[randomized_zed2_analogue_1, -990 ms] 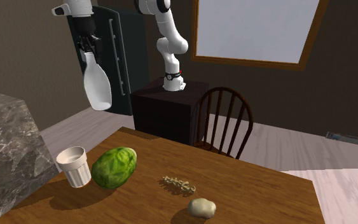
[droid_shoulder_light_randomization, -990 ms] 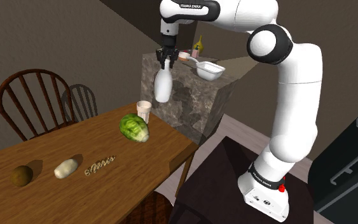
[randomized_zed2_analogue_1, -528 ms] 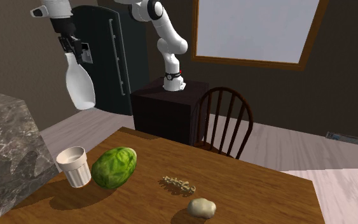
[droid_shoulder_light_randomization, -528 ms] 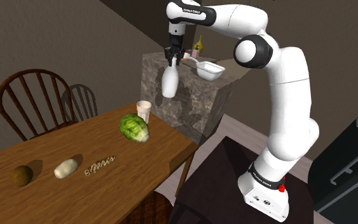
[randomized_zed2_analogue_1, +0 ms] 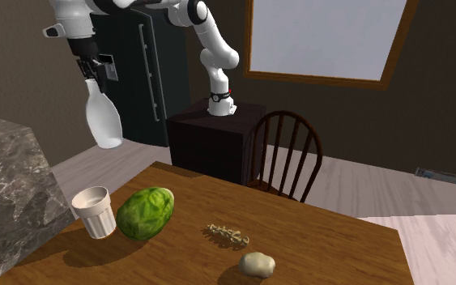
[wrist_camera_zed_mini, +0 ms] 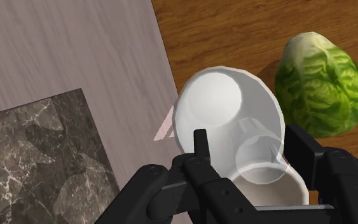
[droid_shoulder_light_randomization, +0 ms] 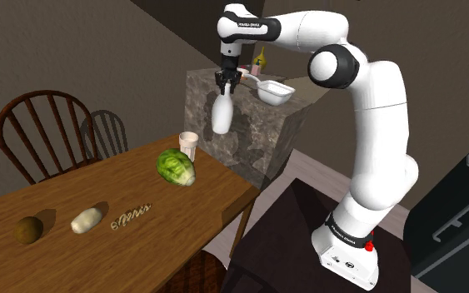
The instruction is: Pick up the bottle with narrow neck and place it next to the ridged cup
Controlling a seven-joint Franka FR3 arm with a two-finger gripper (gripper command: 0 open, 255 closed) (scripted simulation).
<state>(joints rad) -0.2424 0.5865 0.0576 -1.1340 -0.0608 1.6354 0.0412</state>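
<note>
One gripper (droid_shoulder_light_randomization: 223,86) (randomized_zed2_analogue_1: 93,74) (wrist_camera_zed_mini: 250,149): fingers clamped on the bottle's neck.
One bottle (droid_shoulder_light_randomization: 221,115) (randomized_zed2_analogue_1: 103,121) (wrist_camera_zed_mini: 222,114): white, neck up, hanging in the air above the cup, well apart from it.
One cup (droid_shoulder_light_randomization: 189,144) (randomized_zed2_analogue_1: 93,212): pale, ridged, upright at the table's (droid_shoulder_light_randomization: 216,196) (randomized_zed2_analogue_1: 323,243) corner.
One cabbage (droid_shoulder_light_randomization: 176,166) (randomized_zed2_analogue_1: 146,213) (wrist_camera_zed_mini: 320,83): green, just beside the cup.
One counter (droid_shoulder_light_randomization: 257,125) (randomized_zed2_analogue_1: 7,178) (wrist_camera_zed_mini: 37,159): dark marbled stone, near the cup, off the table's end.
One bowl (droid_shoulder_light_randomization: 276,93): white, on the counter.
One twig (droid_shoulder_light_randomization: 132,214) (randomized_zed2_analogue_1: 228,236): past the cabbage from the cup.
One potato (droid_shoulder_light_randomization: 85,220) (randomized_zed2_analogue_1: 257,263): farther from the cup.
One brown ball (droid_shoulder_light_randomization: 28,229): farthest from the cup along the table.
Two chairs: both brown, one on each long side of the table, well apart from the cup.
</note>
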